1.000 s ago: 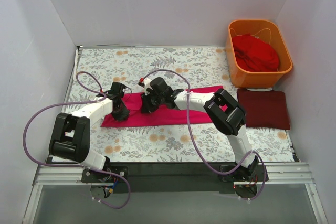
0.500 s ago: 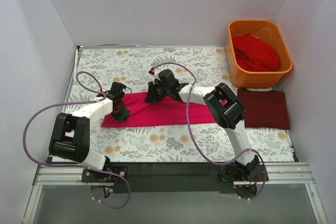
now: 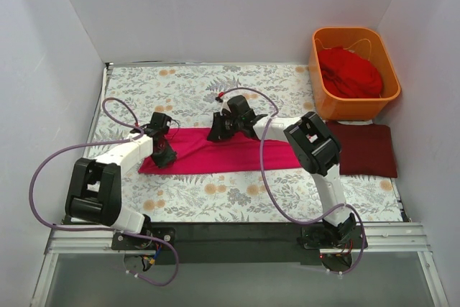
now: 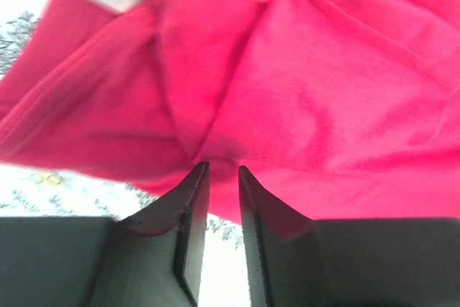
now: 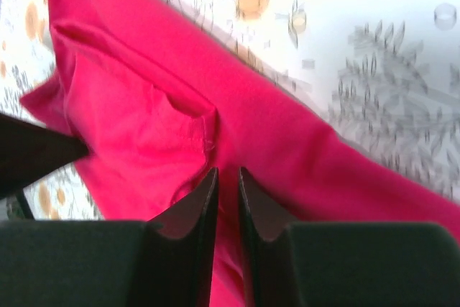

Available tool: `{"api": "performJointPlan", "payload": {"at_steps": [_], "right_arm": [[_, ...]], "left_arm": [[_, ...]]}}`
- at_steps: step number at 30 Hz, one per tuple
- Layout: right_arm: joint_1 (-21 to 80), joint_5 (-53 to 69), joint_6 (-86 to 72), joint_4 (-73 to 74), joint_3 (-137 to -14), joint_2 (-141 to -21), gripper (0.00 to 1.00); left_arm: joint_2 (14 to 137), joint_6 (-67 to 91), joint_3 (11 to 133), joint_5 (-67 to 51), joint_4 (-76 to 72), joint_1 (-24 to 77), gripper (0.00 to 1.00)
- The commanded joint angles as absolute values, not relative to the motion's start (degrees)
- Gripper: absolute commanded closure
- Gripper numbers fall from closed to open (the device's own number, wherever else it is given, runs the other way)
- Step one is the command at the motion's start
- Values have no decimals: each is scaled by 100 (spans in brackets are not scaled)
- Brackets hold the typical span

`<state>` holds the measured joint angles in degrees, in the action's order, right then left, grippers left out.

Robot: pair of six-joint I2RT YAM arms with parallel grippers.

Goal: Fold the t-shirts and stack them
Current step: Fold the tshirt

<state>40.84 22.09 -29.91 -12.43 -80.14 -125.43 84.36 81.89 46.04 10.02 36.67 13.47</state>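
The magenta-pink t-shirt point(image 3: 237, 154) lies as a long folded strip across the middle of the table. My left gripper point(image 3: 165, 154) sits at its left end, jaws nearly closed and pinching a fold of pink fabric point(image 4: 323, 91) at the tips point(image 4: 221, 167). My right gripper point(image 3: 218, 133) is at the strip's far edge left of centre, its narrow jaws point(image 5: 227, 170) closed on pink fabric point(image 5: 144, 120). The dark maroon t-shirt point(image 3: 359, 149) lies folded flat at the right. The scarlet t-shirt point(image 3: 350, 70) is bunched in the tub.
The orange plastic tub point(image 3: 321, 102) stands at the back right corner, just behind the maroon shirt. A grey floral-print cloth point(image 3: 180, 88) covers the table. White walls close in the left, back and right sides. Purple cables loop over both arms.
My right gripper has moved right and toward the back along the pink shirt's far edge. The strip now lies straighter. The left gripper has hardly moved.
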Motion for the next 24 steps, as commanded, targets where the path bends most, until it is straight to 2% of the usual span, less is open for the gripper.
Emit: {"api": "performJointPlan", "payload": {"at_steps": [1,6,11,19,24], "right_arm": [[3895,2356,-2796,-1380,-7648,-11710,77],[3464,2049,-2049,-916,-6726,-10690,64],[3199,960,-1065,252,-6197,-9994,55],[3120,-245,-870,1089,-5169,-9176,49],[3120,-247,-1028,1634,-4764,-9027,48]], "left_arm": [[7998,8227,4974,1256,3981,1327,75],[7840,8235,5194,1406,4131,1187,67],[8112,8305,5186,1485,4140,1160,60],[8814,8279,5097,1687,3938,888,57],[9569,8244,5483,1661,3911,756,57]]}}
